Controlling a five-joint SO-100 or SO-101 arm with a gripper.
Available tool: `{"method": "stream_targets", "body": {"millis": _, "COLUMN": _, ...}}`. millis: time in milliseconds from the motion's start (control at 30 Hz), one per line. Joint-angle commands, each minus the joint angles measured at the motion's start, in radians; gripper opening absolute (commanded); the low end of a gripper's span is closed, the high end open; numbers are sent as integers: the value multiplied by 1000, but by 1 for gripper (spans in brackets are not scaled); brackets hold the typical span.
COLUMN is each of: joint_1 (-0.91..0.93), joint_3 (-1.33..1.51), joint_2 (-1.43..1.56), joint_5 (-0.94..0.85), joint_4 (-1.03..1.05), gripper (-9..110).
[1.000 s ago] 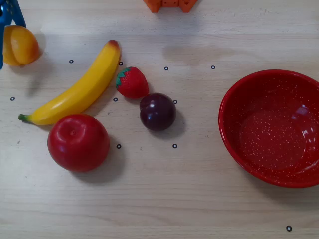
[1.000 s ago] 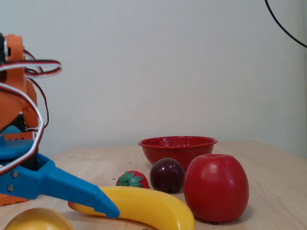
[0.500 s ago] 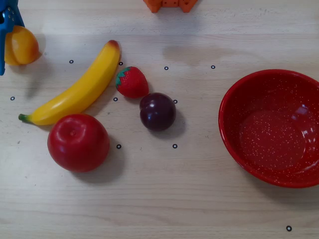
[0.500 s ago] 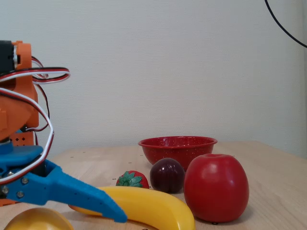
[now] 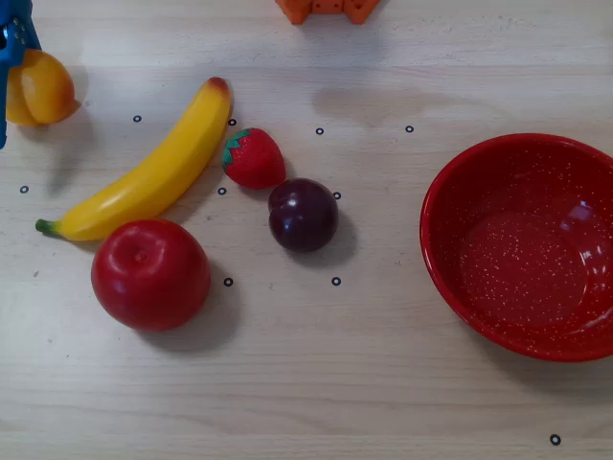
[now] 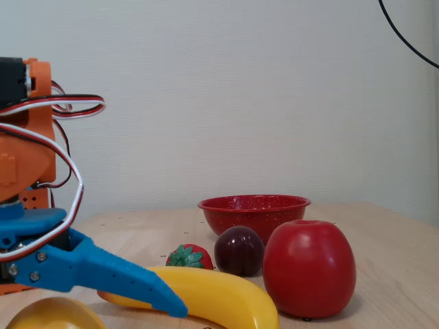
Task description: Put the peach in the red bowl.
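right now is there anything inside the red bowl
Nothing. In the overhead view the red bowl shows only its bare speckled floor, though its right edge is cut off. The peach sits far left at the blue fingers.

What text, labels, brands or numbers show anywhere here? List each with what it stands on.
None can be read. The peach, banana, strawberry, plum, apple, red bowl and gripper carry no lettering. The table shows only small black ring marks, not characters.
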Motion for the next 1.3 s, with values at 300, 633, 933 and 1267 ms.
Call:
{"method": "stream_targets", "body": {"millis": 300, "joint_1": 17, "joint_3": -51, "joint_2": 43, "joint_5": 3, "joint_4": -18, "gripper": 60}}
{"method": "stream_targets", "body": {"millis": 633, "joint_1": 12, "joint_3": -49, "joint_2": 43, "joint_5": 23, "joint_4": -17, "gripper": 56}}
{"method": "stream_targets", "body": {"millis": 933, "joint_1": 6, "joint_3": -49, "joint_2": 43, "joint_5": 40, "joint_4": -17, "gripper": 52}}
{"method": "stream_targets", "body": {"millis": 1267, "joint_1": 6, "joint_3": -49, "joint_2": 43, "joint_5": 52, "joint_4": -14, "gripper": 46}}
